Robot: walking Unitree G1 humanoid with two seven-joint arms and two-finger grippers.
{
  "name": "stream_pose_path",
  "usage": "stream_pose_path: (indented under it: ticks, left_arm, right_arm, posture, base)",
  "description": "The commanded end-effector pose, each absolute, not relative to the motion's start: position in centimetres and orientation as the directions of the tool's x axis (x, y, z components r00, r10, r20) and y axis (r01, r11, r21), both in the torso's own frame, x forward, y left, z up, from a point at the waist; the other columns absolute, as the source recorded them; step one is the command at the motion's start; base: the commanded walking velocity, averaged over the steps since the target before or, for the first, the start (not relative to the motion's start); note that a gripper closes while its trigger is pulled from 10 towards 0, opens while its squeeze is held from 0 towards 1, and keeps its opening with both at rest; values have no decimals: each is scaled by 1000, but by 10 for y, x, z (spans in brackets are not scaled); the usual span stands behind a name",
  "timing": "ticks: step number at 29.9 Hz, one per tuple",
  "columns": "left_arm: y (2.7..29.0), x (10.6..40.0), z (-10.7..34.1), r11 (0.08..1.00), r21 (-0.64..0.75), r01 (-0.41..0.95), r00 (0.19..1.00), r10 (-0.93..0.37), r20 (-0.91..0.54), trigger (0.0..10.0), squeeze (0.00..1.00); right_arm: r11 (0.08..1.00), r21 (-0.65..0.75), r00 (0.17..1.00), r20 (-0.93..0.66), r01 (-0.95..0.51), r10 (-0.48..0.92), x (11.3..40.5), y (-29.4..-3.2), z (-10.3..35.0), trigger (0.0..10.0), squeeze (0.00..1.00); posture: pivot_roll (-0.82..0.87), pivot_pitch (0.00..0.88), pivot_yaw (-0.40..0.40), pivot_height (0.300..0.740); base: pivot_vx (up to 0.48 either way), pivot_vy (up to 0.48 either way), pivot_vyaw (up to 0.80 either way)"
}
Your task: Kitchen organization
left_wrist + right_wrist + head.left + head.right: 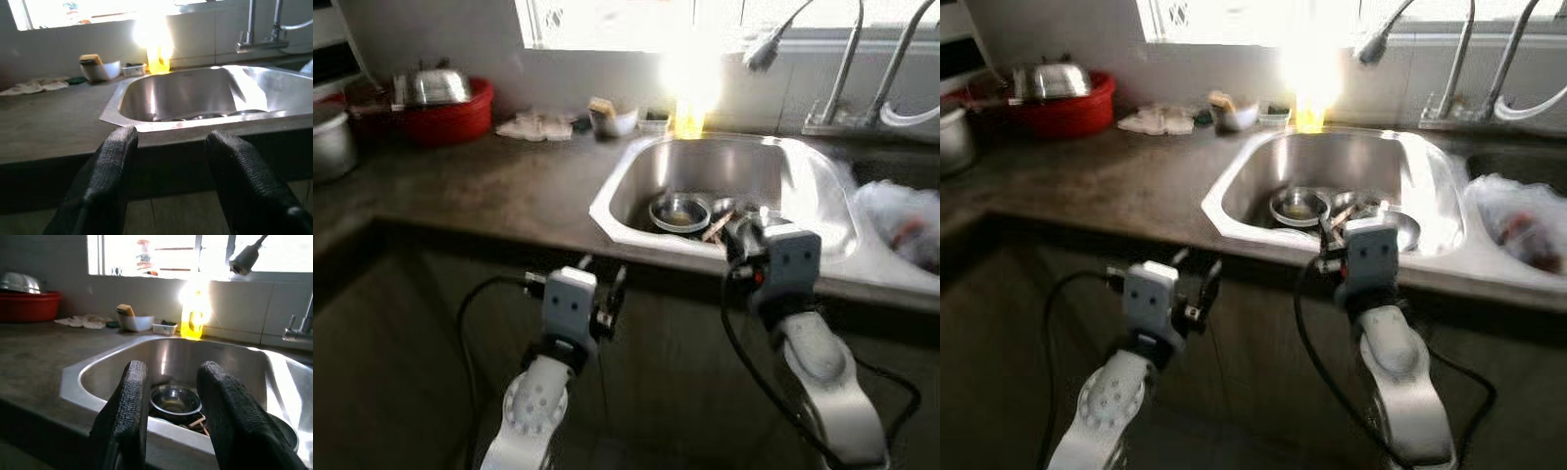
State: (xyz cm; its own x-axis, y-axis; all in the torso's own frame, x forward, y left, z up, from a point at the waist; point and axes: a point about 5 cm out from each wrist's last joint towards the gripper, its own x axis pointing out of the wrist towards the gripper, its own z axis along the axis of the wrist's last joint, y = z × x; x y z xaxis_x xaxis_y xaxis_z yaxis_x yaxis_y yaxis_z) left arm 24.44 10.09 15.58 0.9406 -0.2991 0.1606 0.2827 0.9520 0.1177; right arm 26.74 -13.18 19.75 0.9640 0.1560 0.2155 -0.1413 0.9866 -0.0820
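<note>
Standing before a dark worktop (489, 186), the robot is facing a steel sink (631, 176) set into it. The right gripper (168, 401) is hovering at the sink's near rim, its two black fingers (128, 406) spread apart with nothing between them. A small steel bowl (679, 211) is lying on the sink floor just beyond and below that gripper, slightly to its left, apart from the fingertips; other dishes and what look like wooden sticks are lying just beside the bowl, too cluttered to tell apart. The left gripper (168, 161) is hanging lower, in front of the cabinet face below the worktop edge, fingers wide and empty, well apart from the bowl.

Along the back wall a yellow bottle (192, 320) is standing in strong glare behind the sink. Left of it are sitting a small tray (164, 327), a white bowl (136, 322) holding a sponge, and a crumpled cloth (536, 125). A red basin (440, 113) carrying a steel lid is sitting at the far left. Taps (847, 73) are rising at the sink's right rear corner, and a plastic bag (901, 225) is lying to the right.
</note>
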Motion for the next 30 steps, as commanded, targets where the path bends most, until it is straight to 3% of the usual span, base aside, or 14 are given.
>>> stream_pose_path:
  ticks: [1,17,26,30]
  left_arm:
    - [100,244,157,952,114,284,940,-300,162,10000,0]
    - [103,242,152,953,119,279,945,-294,142,10000,0]
    - [103,241,150,952,121,282,945,-298,135,10000,0]
    - [103,240,149,952,122,282,946,-297,132,10000,0]
  right_arm:
    - [986,-92,969,193,-140,156,266,-135,193,10000,0]
    - [975,-89,970,120,-201,211,258,-128,172,10000,0]
    - [975,-85,971,108,-203,212,257,-128,167,10000,0]
    - [977,-73,974,97,-198,205,258,-129,165,10000,0]
  posture:
    - [71,34,11,740]
    - [77,35,14,740]
    - [79,39,17,740]
    - [77,41,18,740]
  base:
    - [-315,0,0]
    - [-325,0,0]
    - [-328,0,789]
    - [-330,0,102]
